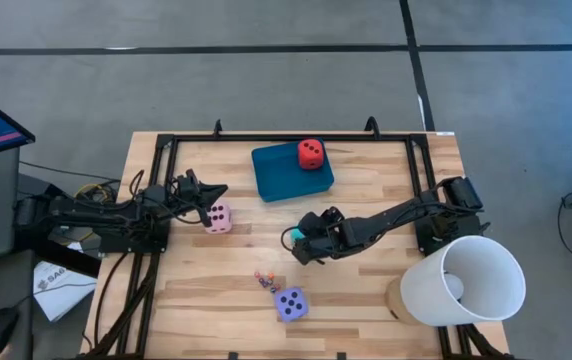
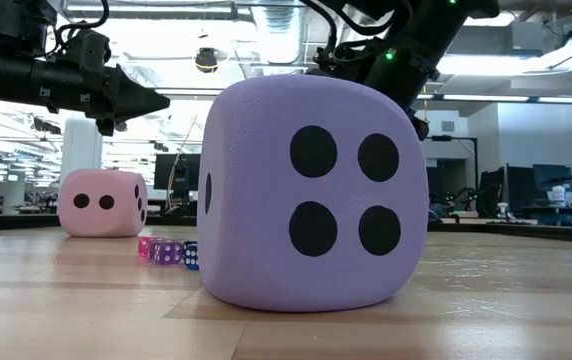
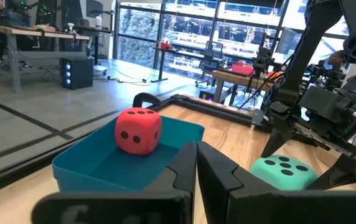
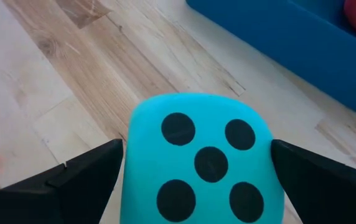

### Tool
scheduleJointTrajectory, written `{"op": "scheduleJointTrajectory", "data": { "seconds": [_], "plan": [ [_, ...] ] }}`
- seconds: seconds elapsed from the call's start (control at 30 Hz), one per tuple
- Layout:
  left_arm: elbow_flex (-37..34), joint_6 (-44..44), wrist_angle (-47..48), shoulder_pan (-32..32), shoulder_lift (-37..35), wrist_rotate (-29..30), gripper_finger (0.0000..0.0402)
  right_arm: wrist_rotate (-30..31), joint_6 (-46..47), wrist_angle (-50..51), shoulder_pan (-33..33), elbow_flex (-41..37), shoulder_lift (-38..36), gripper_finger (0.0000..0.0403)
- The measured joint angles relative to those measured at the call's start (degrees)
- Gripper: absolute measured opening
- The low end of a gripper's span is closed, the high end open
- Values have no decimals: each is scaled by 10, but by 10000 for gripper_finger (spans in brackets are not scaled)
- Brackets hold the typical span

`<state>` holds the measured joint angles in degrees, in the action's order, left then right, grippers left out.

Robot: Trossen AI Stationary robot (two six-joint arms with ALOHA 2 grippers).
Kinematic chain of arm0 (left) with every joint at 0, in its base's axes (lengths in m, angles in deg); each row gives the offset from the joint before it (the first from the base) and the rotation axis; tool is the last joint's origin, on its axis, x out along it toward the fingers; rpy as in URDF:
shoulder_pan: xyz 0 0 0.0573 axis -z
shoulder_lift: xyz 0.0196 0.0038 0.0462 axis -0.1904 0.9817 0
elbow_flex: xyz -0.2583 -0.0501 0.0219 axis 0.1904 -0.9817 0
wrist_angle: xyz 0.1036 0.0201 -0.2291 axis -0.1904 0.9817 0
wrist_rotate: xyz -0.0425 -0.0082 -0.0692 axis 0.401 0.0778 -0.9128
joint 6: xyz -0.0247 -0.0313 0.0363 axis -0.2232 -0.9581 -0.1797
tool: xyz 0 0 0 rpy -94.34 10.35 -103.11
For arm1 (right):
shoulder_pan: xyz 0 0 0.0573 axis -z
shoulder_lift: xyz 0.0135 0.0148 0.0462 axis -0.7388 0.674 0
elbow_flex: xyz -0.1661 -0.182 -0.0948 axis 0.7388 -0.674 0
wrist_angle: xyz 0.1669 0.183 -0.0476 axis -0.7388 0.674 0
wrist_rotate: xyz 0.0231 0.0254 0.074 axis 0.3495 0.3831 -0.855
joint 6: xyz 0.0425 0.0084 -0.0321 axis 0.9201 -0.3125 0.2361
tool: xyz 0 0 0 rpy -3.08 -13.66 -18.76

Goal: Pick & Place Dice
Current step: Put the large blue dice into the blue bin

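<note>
The turquoise die point(image 4: 203, 158) sits between the fingers of my right gripper point(image 4: 196, 155), near the table's middle point(image 1: 294, 236), just on the near side of the teal tray point(image 1: 276, 175). The red die point(image 1: 310, 153) rests in the tray's far right corner. The pink die point(image 1: 218, 215) lies on the table at left, with my shut left gripper point(image 1: 222, 192) raised just above and beside it, touching nothing. The purple die point(image 1: 290, 303) lies near the table's near edge and fills the low view point(image 2: 311, 195). My right gripper is open, with the turquoise die between its two fingers, one beside each of two opposite side faces point(image 4: 128, 168), the five-pip face turned toward the wrist camera. The fingers slant down from the table's right side. Whether the die is off the table, I cannot tell.
A few tiny coloured dice point(image 1: 264, 280) lie just beyond the purple die. A big white cone-shaped shade point(image 1: 463, 280) stands at the near right corner. A black frame point(image 1: 286, 137) borders the table's far side. The tiny dice lie between the pink and purple dice.
</note>
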<state>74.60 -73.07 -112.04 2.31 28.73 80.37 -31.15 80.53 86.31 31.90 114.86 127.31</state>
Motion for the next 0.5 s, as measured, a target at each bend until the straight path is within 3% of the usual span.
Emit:
{"op": "scheduleJointTrajectory", "data": {
  "seconds": [0.5],
  "plan": [
    [0,0,0,0,0,0,6,10,0,-1,0,0,1,400]
  ]
}}
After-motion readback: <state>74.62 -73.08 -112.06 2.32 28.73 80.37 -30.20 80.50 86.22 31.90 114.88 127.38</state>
